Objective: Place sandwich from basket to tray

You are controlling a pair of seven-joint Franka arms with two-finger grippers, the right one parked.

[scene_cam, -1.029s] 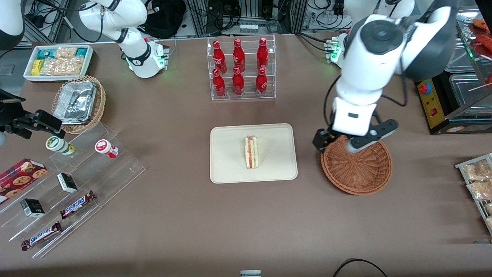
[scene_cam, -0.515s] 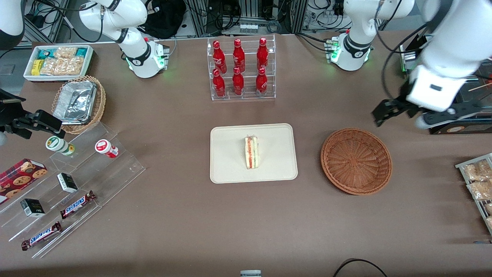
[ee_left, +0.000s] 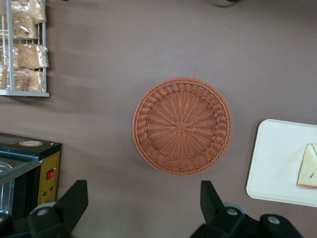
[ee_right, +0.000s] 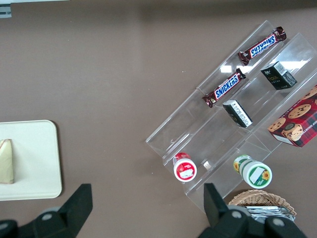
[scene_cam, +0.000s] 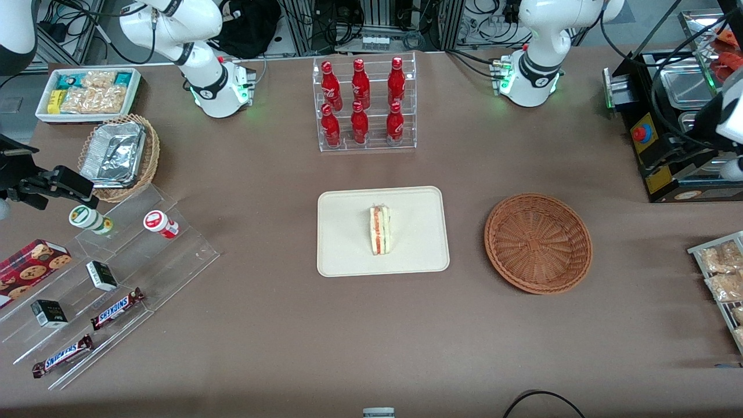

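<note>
The sandwich [scene_cam: 380, 230] lies on the cream tray [scene_cam: 418, 232] in the middle of the table, its red and green filling edge showing. It also shows in the left wrist view [ee_left: 308, 166] on the tray [ee_left: 277, 163]. The reddish-brown wicker basket [scene_cam: 538, 242] sits beside the tray toward the working arm's end and holds nothing; the left wrist view sees it from above [ee_left: 182, 126]. My left gripper [scene_cam: 691, 159] hangs high over the table's working-arm end, by the yellow control box, well away from the basket. It is open and empty [ee_left: 142, 203].
A clear rack of red bottles [scene_cam: 363, 104] stands farther from the camera than the tray. A yellow control box [scene_cam: 647, 145] and a wire rack of snack bags [scene_cam: 720, 273] sit at the working arm's end. Acrylic steps with candy bars [scene_cam: 110, 273] lie toward the parked arm's end.
My left gripper has moved from over the basket out to the working arm's end of the table, open and empty. The sandwich has stayed on the tray.
</note>
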